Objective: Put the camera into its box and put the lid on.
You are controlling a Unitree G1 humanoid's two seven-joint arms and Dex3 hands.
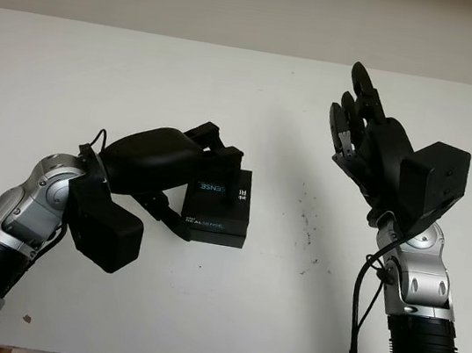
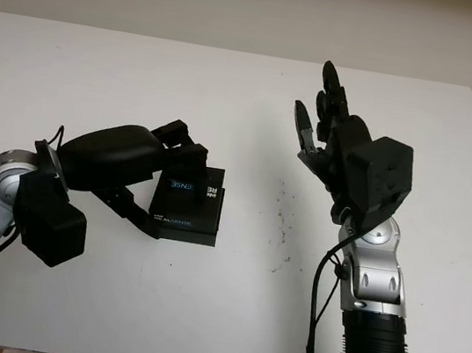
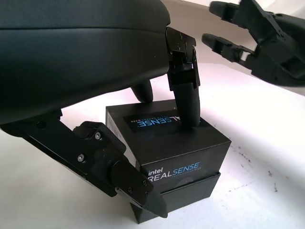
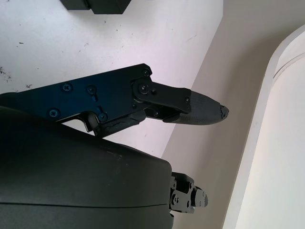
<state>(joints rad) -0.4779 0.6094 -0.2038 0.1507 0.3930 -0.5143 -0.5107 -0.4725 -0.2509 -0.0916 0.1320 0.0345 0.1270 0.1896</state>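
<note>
A black RealSense camera box [image 1: 220, 210] sits on the white table, left of centre. Its lid [image 3: 167, 138] is on the base [image 3: 190, 195], with a strip of the base still showing beneath it. My left hand [image 1: 201, 187] is over the box from the left. One finger [image 3: 186, 102] presses on the lid's top, and the thumb [image 3: 147, 195] is against the near left corner. The camera itself is hidden. My right hand [image 1: 361, 115] is raised above the table's right half, open and holding nothing, well away from the box.
The white table [image 1: 270, 306] carries a few dark specks right of the box. A pale wall runs behind its far edge. The right forearm stands upright near the front right edge.
</note>
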